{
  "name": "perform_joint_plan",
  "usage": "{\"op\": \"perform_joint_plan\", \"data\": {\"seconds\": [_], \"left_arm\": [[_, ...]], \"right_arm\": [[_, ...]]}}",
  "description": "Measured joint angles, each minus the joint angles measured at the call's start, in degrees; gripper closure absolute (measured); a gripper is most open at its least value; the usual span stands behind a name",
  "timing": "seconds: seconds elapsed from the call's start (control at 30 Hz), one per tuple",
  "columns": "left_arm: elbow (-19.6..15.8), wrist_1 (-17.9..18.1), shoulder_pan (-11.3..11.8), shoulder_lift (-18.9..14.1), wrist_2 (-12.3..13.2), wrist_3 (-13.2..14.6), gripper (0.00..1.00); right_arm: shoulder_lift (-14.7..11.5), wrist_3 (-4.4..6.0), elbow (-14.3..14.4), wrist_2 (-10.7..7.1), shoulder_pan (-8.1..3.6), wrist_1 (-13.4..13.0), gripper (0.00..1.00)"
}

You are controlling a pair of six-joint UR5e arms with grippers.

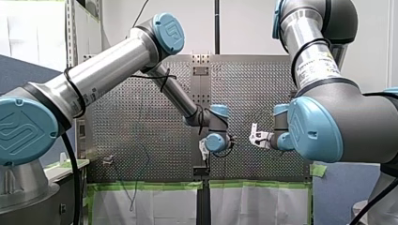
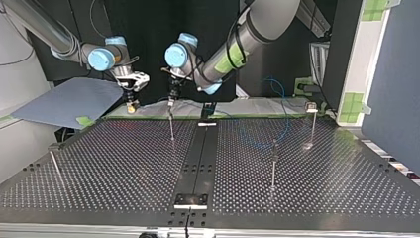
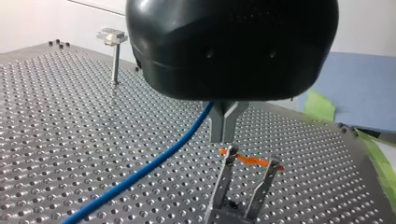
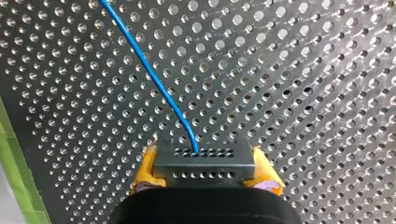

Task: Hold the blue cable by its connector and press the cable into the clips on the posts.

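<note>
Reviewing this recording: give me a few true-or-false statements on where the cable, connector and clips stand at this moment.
1. My right gripper holds the connector between yellow pads, with the blue cable leaving it. True.
2. The blue cable is seated in the clip beneath my left gripper. False: it runs off to one side, and the clip holds no cable.
3. Several posts stand apart on the perforated table. True.
4. My left gripper's fingers are spread wide. False: they are shut, with the cable running up to them.
</note>
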State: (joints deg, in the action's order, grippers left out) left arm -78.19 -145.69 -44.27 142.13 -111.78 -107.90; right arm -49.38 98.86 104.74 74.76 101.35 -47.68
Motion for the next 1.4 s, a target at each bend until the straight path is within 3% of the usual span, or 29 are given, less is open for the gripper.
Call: {"op": "perform_joint_plan", "data": {"seconds": [0.43, 0.83, 1.07, 1.4], "left_arm": [[0.16, -0.05, 0.29, 0.03, -0.25, -0.02, 1.0], [0.16, -0.26, 0.43, 0.21, -0.82, -0.02, 1.0], [0.16, -1.24, 1.14, 2.68, -1.21, 0.34, 1.0], [0.16, -0.59, 2.1, 3.66, 0.56, 0.57, 1.0]], "right_arm": [[0.09, 1.86, -2.2, -2.23, -1.69, 0.5, 1.0], [0.3, 0.2, -2.55, -2.5, -1.61, 0.91, 1.0], [1.98, -1.08, -3.13, -2.49, -1.36, 1.36, 1.0], [2.46, -1.34, -3.93, -2.5, -1.5, 1.63, 1.0]]}}
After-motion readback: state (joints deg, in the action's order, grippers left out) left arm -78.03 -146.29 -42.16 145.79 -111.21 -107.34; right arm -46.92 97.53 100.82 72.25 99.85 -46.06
